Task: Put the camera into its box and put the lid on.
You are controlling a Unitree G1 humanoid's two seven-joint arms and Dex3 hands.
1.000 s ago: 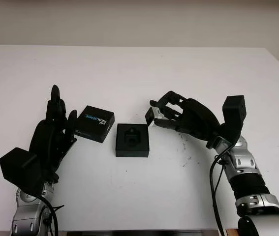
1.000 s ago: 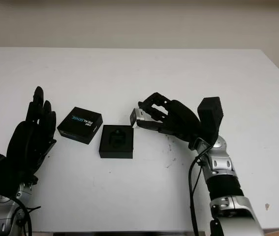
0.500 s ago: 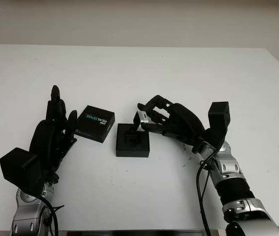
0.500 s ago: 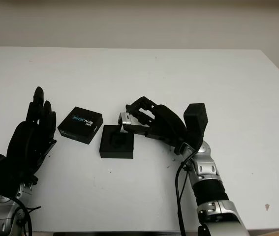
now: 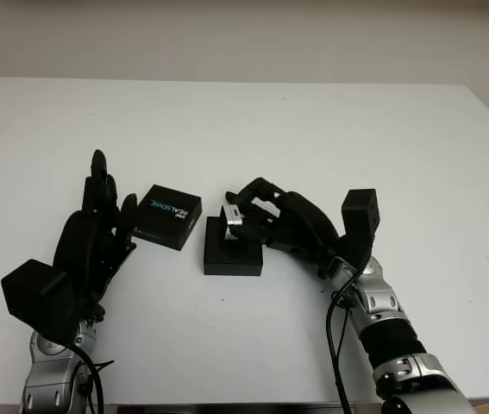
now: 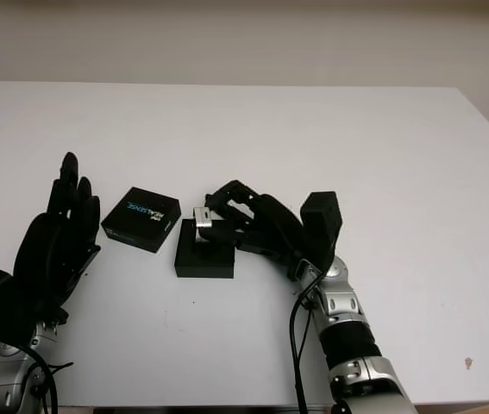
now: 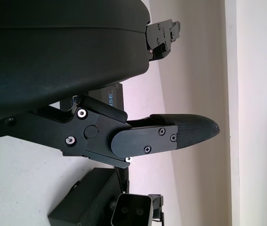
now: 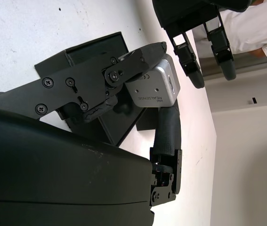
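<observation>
A small silver camera [image 5: 231, 216] [image 8: 153, 86] is pinched in my right hand [image 5: 248, 216], directly above the open black box [image 5: 231, 256] at the table's middle. The hand's fingers [image 8: 167, 123] curl round the camera, which hangs just over the box's foam insert. The black lid [image 5: 168, 216] with pale lettering lies flat to the left of the box, close beside it. My left hand [image 5: 97, 228] stands open left of the lid, apart from it, holding nothing.
The white table [image 5: 313, 129] stretches bare behind and to both sides of the box. A few dark specks mark it right of the box. The table's front edge runs just below both forearms.
My right hand has carried the camera leftward, from right of the box to directly over it, and lower. The left hand, lid and box have not moved.
</observation>
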